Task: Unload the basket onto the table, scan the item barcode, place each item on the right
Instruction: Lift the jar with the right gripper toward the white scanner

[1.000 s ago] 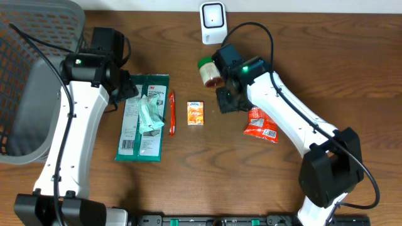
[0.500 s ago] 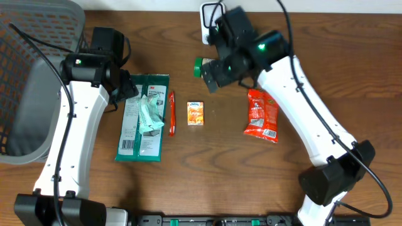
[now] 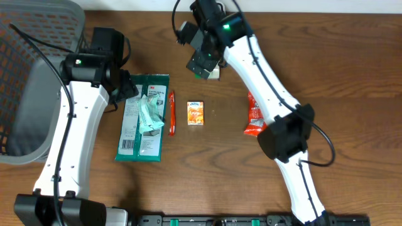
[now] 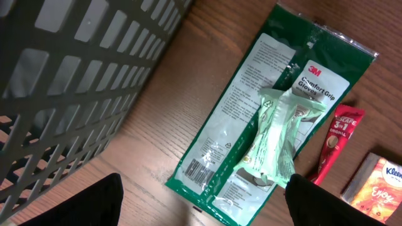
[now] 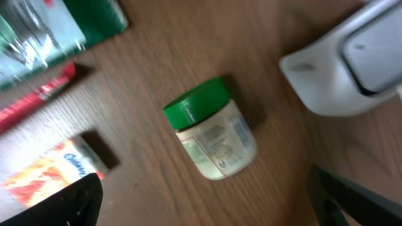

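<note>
Wooden table (image 3: 352, 75): green-lidded jar (image 5: 210, 129) lies on its side, free, at 8 o'clock of the white scanner (image 5: 352, 63) in the right wrist view. Right gripper (image 5: 201, 204) hangs above it, fingers spread, empty. Left gripper (image 4: 201, 207) is spread and empty over the green 3M pack (image 4: 245, 88).

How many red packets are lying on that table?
2. A thin red stick packet lies beside the big green package; a red snack bag lies right of the orange box, partly under the right arm. The arms could be hiding more.
</note>
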### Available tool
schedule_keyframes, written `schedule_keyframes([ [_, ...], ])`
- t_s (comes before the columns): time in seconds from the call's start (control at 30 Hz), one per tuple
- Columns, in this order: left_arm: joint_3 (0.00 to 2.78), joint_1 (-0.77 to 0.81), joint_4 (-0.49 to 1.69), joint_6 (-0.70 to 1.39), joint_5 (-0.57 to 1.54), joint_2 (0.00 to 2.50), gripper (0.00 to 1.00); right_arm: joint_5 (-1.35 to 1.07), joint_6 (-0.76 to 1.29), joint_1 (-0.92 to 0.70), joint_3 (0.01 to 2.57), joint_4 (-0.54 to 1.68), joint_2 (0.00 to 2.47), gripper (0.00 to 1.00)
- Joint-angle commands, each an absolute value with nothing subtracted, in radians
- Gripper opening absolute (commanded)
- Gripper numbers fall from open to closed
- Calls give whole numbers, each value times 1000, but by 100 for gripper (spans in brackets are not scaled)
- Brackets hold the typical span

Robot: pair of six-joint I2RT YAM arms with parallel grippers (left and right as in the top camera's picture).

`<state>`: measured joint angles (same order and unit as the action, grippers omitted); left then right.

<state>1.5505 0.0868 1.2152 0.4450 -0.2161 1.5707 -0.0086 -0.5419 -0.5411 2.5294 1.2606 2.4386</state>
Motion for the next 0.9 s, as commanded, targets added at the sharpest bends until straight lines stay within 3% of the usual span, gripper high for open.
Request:
schedule_keyframes([
  [0.0,1548,83,1218,451,-233,1569,82,-8,-653,-547,2537,1237,2489,96],
  [0.23,1548,83,1218,451,-233,1569,82,-8,-769,-568,2537,1184,2592,92],
  [0.53,1548,83,1218,451,-233,1569,82,-5,-769,-570,2535,1098,2662,91],
  [0.73,1548,83,1218,451,-233,1569,82,27,-768,-568,2530,1107,2663,75],
  [0.87,1548,83,1218,451,-233,1569,83,105,-767,-568,2530,1111,2663,74],
])
